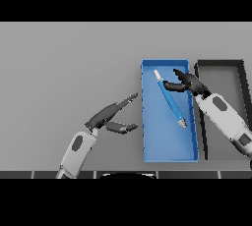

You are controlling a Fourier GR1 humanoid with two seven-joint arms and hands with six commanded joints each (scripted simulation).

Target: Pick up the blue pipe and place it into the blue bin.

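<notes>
Left hand (109, 115) rests open over the grey table (64, 72), fingers straight, just left of the blue bin (146, 141). Inside the bin the blue pipe (172, 103) lies slanted. Right hand (189, 83) hovers at its upper end, fingers relaxed, holding nothing, beside a dark bin (221, 63).

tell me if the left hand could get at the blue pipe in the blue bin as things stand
Probably yes. The left hand hangs open just outside the blue rectangular bin, whose top is open, but the right hand is already at the blue pipe and would crowd it.
</notes>
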